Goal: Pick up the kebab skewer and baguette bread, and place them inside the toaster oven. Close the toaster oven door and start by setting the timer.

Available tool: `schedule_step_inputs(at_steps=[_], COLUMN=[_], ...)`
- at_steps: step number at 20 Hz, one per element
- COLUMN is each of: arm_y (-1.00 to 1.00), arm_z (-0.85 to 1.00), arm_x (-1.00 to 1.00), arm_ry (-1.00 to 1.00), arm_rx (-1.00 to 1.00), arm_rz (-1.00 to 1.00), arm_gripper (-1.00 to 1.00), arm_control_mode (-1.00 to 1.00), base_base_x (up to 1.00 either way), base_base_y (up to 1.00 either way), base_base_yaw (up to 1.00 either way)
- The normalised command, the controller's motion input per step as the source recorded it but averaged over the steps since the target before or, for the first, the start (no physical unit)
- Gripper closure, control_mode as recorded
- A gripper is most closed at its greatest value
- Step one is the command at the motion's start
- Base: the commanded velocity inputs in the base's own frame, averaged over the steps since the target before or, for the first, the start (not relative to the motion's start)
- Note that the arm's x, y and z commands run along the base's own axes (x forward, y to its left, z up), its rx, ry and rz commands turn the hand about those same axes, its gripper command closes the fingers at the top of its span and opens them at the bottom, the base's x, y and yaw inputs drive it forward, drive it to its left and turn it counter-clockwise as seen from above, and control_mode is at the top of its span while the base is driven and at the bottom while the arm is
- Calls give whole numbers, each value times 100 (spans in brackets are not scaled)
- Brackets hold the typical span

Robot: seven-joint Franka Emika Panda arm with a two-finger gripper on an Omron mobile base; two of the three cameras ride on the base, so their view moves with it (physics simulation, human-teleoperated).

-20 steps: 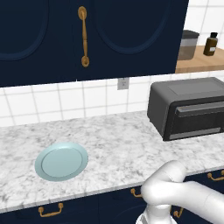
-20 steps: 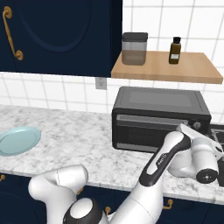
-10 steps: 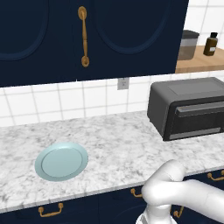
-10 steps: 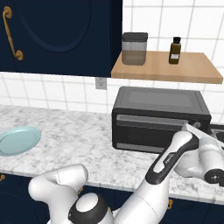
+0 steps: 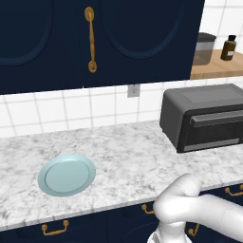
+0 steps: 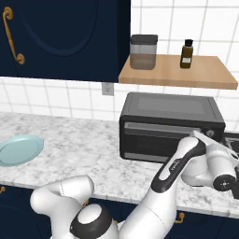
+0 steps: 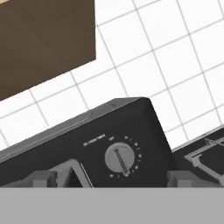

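The toaster oven (image 6: 168,109) stands on the counter against the tiled wall, also in the left base view (image 5: 204,118). The toaster oven door (image 6: 149,140) is shut, with its bar handle across the top. My gripper (image 7: 113,178) is open; its two dark fingertips (image 7: 43,178) stand wide apart with nothing between them. It faces the oven's round timer dial (image 7: 119,159) from close by. In the right base view my wrist (image 6: 217,163) hovers at the oven's right front corner. The kebab skewer and baguette bread are out of view.
A bare light blue plate (image 5: 66,174) lies on the marble counter to the left. Above the oven, a wooden shelf (image 6: 205,77) carries a jar (image 6: 143,51) and a brown bottle (image 6: 186,53). A stove grate (image 7: 205,153) sits right of the oven.
My hand has shifted slightly to the right beside the oven's right end. The jaws have stayed open, and the oven and plate have not moved.
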Motion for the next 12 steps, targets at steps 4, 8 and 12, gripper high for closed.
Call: schedule_step_inputs(at_steps=[4,8,12], arm_y=[0,-6,-16], arm_z=[0,0,0], arm_x=[38,27,18], arm_ry=[0,0,0], arm_rx=[2,4,5], arm_rz=[0,0,1], arm_gripper=[-100,-100,-100], arm_control_mode=[-100,-100,-100], base_base_x=[0,0,0], base_base_y=[0,0,0], base_base_yaw=[0,0,0])
